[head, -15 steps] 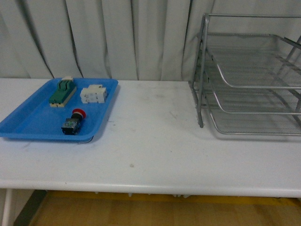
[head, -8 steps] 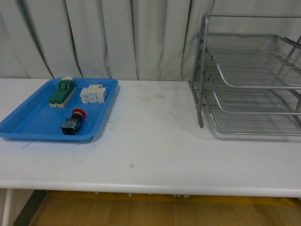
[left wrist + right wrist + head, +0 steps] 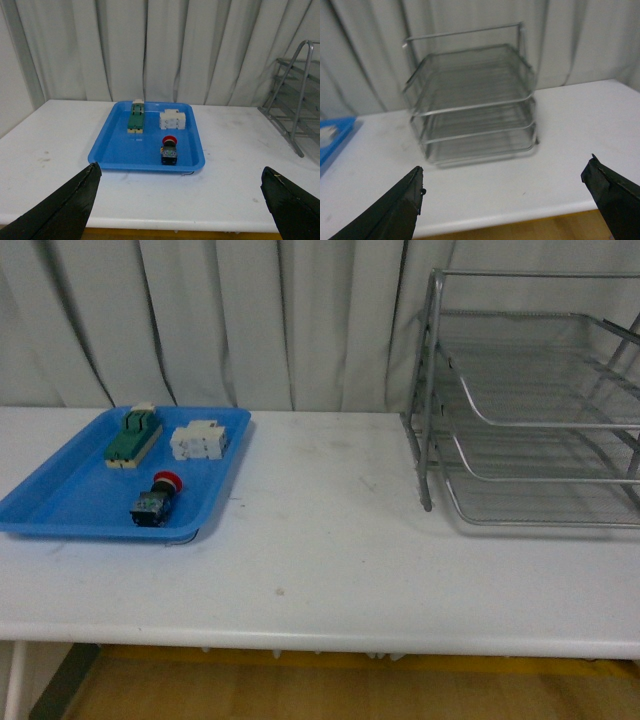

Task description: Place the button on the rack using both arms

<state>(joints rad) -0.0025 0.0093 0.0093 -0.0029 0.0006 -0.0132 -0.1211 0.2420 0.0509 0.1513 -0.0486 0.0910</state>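
We find the button (image 3: 157,498) lying on its side in the blue tray (image 3: 60,495) at the left of the surface (image 3: 320,550). Its red cap points away from us, just short of the white block (image 3: 200,440) and the green-topped block (image 3: 133,437). The rack (image 3: 432,390) stands well apart on the right.

Our left hand (image 3: 180,171) hangs back from the tray with its fingers spread wide and nothing between them. Our right hand (image 3: 505,167) faces the rack and is just as wide and empty.

We judge the button small, light and stiff. The round cap would likely slip, so we would close across the flat sides of its black body.
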